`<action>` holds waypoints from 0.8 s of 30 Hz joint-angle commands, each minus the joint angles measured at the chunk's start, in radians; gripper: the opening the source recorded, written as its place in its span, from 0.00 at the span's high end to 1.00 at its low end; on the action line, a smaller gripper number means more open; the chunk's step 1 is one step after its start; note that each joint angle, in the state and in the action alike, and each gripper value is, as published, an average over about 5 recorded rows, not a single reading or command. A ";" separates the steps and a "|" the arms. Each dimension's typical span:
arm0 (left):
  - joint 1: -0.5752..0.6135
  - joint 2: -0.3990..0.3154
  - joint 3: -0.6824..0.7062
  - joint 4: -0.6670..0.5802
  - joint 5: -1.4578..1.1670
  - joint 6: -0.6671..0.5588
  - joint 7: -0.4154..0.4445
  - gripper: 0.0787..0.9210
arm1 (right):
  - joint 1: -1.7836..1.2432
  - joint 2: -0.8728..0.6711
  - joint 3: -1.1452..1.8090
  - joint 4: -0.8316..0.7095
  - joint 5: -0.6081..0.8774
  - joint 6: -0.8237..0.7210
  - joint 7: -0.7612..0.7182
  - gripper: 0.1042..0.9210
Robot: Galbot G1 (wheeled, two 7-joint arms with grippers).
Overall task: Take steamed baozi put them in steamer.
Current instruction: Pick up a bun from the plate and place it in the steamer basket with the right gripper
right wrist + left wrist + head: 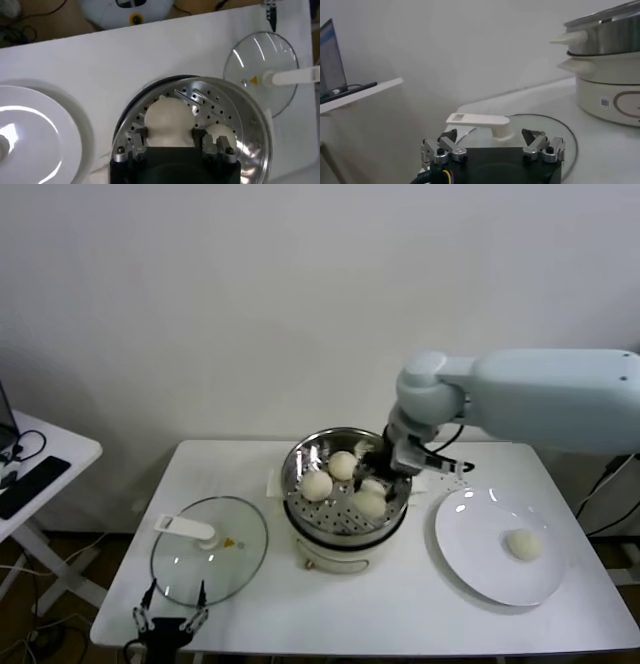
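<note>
At the left, the left gripper [170, 621] is hanging parked off the near edge of the white table [300, 604], its fingers spread and holding nothing, probably waiting out of the way. Just beyond it the glass lid [210, 552] is lying flat on the table, leaving the steamer [345, 502] open for loading. In the middle, the right gripper [385, 469] is reaching down into the steamer, its fingers pinching a steamed baozi [169, 120] over the perforated floor, likely about to set it down beside the buns already resting inside [318, 485]. To the right, one last bun [523, 545] is sitting on the white round plate [470, 564], apart from the steamer. A plain pale wall is standing behind, and a small side table [40, 469] with a dark device is showing at far left.
</note>
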State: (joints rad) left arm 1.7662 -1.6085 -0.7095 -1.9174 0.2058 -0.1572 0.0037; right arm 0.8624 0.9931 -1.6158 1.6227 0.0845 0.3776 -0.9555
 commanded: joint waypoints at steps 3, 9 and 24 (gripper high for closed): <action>-0.003 0.000 -0.005 0.007 -0.001 -0.002 -0.001 0.12 | -0.180 0.126 0.040 -0.114 -0.118 0.070 0.019 0.38; -0.008 0.000 -0.004 0.014 0.000 -0.004 -0.002 0.12 | -0.219 0.142 0.051 -0.145 -0.129 0.064 0.026 0.38; -0.008 0.002 -0.007 0.020 0.003 -0.009 -0.006 0.12 | -0.228 0.182 0.075 -0.214 -0.088 0.119 0.046 0.32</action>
State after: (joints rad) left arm 1.7561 -1.6086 -0.7166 -1.8976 0.2067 -0.1656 -0.0024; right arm 0.6543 1.1495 -1.5551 1.4537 -0.0310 0.4573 -0.9225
